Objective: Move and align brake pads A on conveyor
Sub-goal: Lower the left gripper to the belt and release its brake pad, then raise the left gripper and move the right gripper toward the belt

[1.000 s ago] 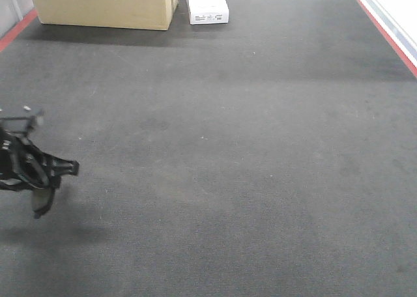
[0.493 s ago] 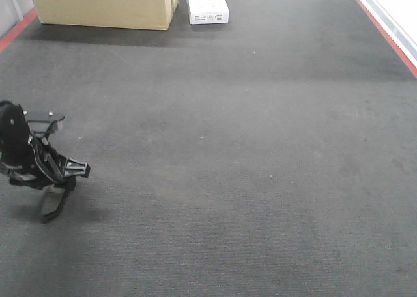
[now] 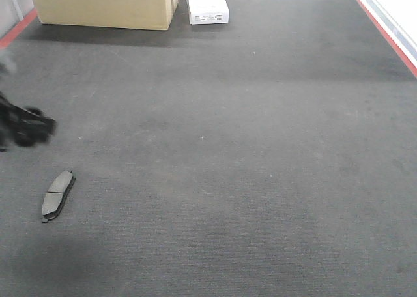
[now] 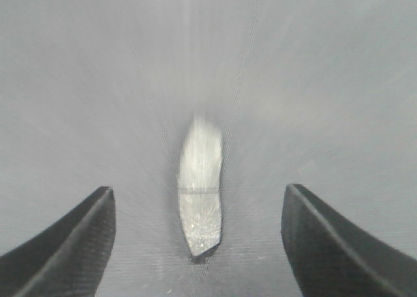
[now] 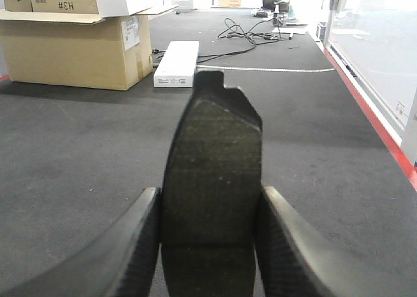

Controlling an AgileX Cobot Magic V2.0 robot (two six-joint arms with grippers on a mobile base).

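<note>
At the far left of the front view the left gripper (image 4: 197,188) is a motion-blurred shape hanging above the conveyor (image 3: 234,180). Its own camera shows the jaws spread wide and holding nothing. The laid brake pad (image 3: 58,195) is centred on the belt below the gap, apart from both fingers. That pad lies flat near the left edge with its grooved grey face up. Its long axis runs roughly along the belt's length, the far end leaning slightly to the right. Further right, seen only by its wrist camera, the right gripper (image 5: 210,202) is clamped on the held brake pad (image 5: 212,180). This one sticks out lengthwise from between the fingers, its long axis pointing forward and its notched end outermost. It is aimed up the belt toward the cardboard box (image 5: 71,46) and the white carton (image 5: 177,62). The step in hand looks like setting this second pad down. To do that well, turn its long axis parallel to the laid one and bring the ends level. Lower it just beside the first without overlap, and let go only once it rests flat.
</note>
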